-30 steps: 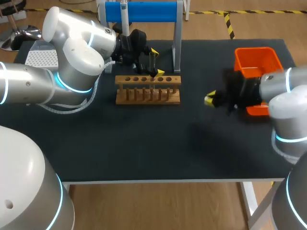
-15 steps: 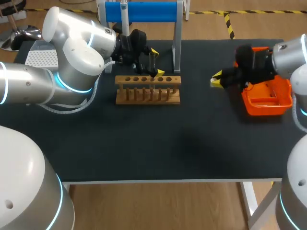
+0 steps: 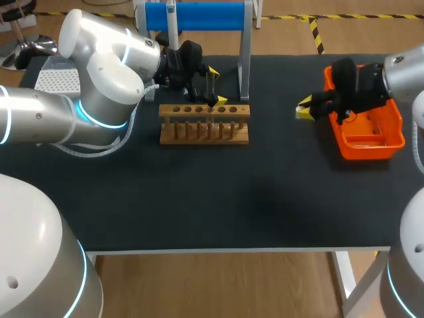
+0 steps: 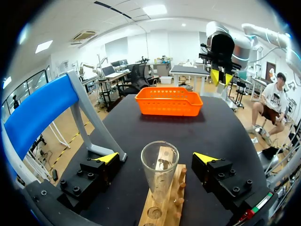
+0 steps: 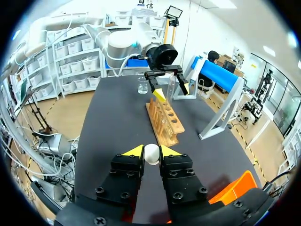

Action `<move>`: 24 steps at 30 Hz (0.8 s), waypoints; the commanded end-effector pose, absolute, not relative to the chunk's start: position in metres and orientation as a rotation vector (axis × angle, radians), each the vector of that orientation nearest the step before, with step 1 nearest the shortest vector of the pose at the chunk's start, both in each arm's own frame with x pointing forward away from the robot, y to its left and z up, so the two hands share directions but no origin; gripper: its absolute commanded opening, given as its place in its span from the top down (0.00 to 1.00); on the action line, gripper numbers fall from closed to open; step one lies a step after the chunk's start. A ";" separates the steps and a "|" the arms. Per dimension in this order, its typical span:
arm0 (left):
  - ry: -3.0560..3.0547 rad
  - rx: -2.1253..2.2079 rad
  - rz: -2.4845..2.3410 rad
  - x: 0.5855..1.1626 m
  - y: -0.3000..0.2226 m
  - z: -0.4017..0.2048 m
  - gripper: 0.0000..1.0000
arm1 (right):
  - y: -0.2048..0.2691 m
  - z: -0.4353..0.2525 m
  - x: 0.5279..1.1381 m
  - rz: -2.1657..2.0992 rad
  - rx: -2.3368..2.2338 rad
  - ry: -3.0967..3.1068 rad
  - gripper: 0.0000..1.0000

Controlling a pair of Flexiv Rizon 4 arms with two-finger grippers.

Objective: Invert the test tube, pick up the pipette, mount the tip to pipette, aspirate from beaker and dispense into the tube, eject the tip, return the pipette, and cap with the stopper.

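Dark surface (image 3: 265,199): tube (image 4: 160,174) upright in rack (image 3: 204,126) at 11 o'clock, left claw (image 4: 156,158) wide around it; right claw (image 3: 305,109) at 2 o'clock pinches the stopper (image 5: 151,153), so capping looks in hand, needing centring over the mouth.

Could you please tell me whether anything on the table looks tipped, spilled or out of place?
Nothing stands out. The test tube stands upright in the wooden rack between the open fingers of the left gripper, the orange basket sits flat, and the right gripper holds a white stopper. No spill shows.
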State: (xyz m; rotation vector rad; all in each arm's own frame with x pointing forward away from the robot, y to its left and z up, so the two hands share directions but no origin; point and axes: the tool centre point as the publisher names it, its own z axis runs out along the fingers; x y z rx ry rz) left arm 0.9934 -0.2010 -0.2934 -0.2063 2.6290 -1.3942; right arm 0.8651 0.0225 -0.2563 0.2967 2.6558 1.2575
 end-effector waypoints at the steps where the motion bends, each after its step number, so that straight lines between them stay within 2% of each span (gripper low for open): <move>1: 2.633 -0.204 -1.394 0.994 -0.200 -0.293 0.00 | 0.026 -0.253 0.871 1.279 0.282 2.667 1.00; 15: 2.633 -0.204 -1.394 0.994 -0.200 -0.293 0.00 | 0.095 -0.224 0.956 1.234 0.145 2.800 1.00; 24: 2.633 -0.204 -1.394 0.994 -0.200 -0.293 0.00 | 0.141 -0.212 0.980 1.175 0.067 2.800 1.00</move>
